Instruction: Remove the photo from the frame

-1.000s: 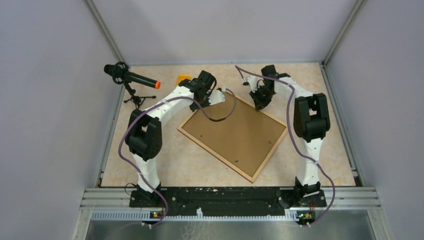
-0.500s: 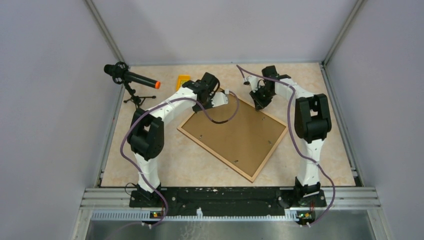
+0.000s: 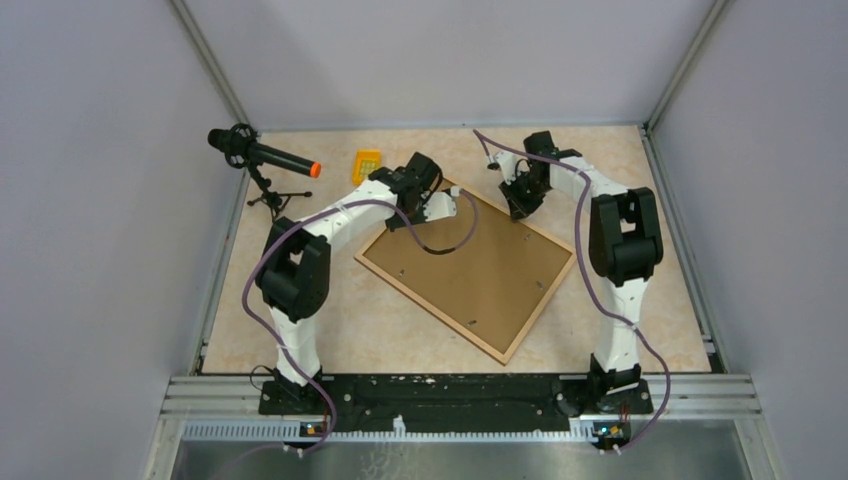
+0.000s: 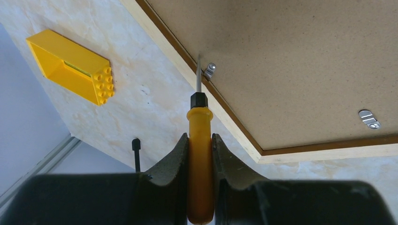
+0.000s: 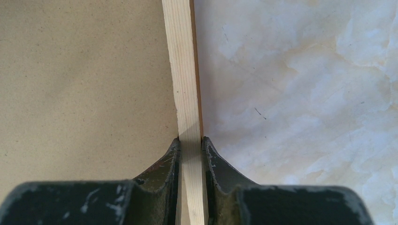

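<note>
While left gripper (image 4: 200, 138) pinches one screwdriver (image 4: 200, 117) — one frame (image 4: 291, 56), two clips (image 4: 210, 70) (image 4: 369, 118).

Soft, even light from above, moderately bright, no glare on the table (image 3: 340, 320), only faint shadows around the frame (image 3: 480, 270), top view slightly soft, wrist views sharp farther out, blurred at the near bodies of left gripper (image 4: 200, 140) and right gripper (image 5: 190, 143)

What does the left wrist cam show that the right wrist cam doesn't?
Left wrist only: left hand shut on an orange plastic-handled screwdriver, blade beside a small silver metal clip; a second clip; a yellow plastic toy brick. Right wrist only: right hand pinching the pale wooden rim of the large rectangular picture frame. Both: the frame's brown fibreboard back, facing up, and the beige marbled tabletop.
</note>
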Action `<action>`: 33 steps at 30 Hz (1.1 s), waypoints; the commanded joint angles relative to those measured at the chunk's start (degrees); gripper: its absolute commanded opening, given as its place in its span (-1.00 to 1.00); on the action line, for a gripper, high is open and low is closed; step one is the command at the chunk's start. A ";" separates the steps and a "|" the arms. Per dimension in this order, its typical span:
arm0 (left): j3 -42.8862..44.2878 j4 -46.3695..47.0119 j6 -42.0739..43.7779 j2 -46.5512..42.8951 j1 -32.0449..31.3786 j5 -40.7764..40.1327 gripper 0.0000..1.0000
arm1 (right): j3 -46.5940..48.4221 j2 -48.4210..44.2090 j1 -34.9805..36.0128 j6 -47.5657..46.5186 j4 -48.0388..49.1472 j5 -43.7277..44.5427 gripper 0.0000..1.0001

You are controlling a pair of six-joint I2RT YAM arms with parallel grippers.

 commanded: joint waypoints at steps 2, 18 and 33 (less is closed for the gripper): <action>-2.80 0.65 0.98 -2.55 0.02 -1.50 -1.00 | -0.82 -0.10 0.44 1.14 4.25 2.50 -0.73; -6.77 -3.48 1.09 -5.68 -0.09 -0.06 -1.00 | -0.64 0.60 0.43 1.40 4.51 3.13 -0.76; -6.39 -3.75 -0.41 -4.86 -1.60 3.33 -1.00 | -0.63 0.61 0.44 1.58 4.48 3.21 -0.77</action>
